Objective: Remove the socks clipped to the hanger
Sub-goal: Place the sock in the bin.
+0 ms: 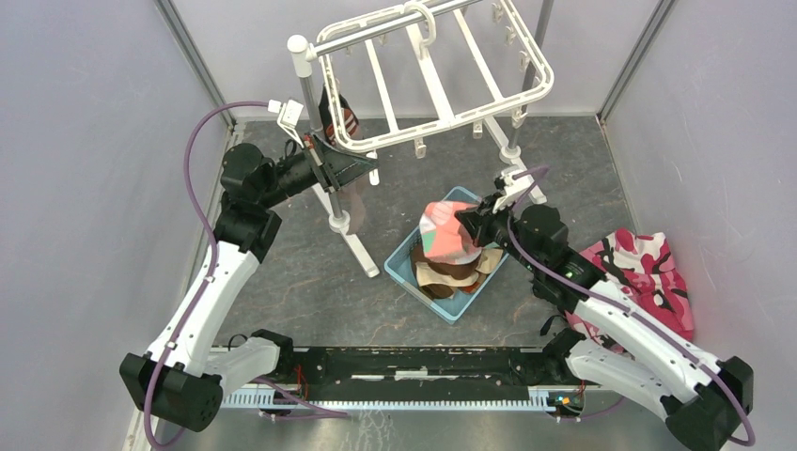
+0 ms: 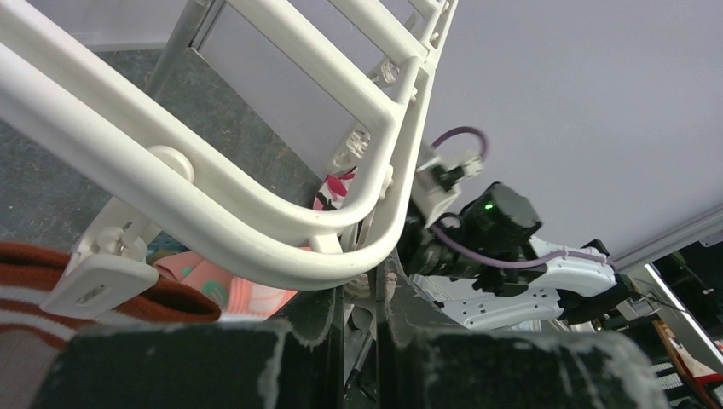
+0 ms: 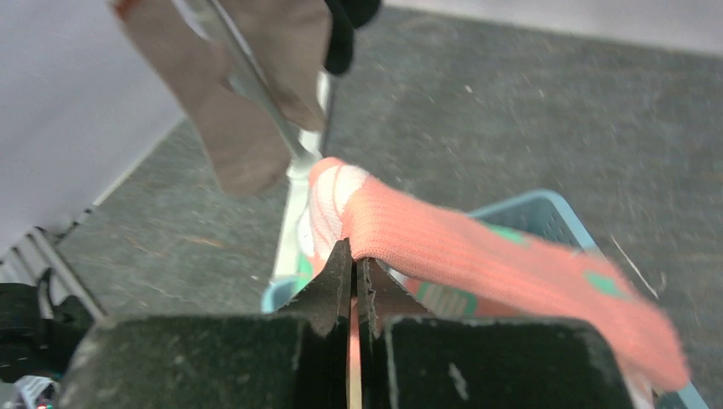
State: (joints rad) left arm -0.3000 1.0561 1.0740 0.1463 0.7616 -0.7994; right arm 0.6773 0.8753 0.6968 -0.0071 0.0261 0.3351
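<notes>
Clamping a coral sock (image 1: 449, 235) over the blue basket (image 1: 449, 315), right gripper (image 3: 354, 264) seems ready to drop it; left gripper (image 2: 362, 298) by hanger (image 1: 442, 117), closure unclear.

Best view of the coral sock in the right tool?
Right wrist: coral sock fills the frame, pinched in the right tool. Top external shows it bunched over the blue basket, grip hidden. Left wrist catches only a sliver under the hanger.

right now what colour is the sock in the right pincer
Coral pink sock, white and green patches; right wrist view.
</notes>
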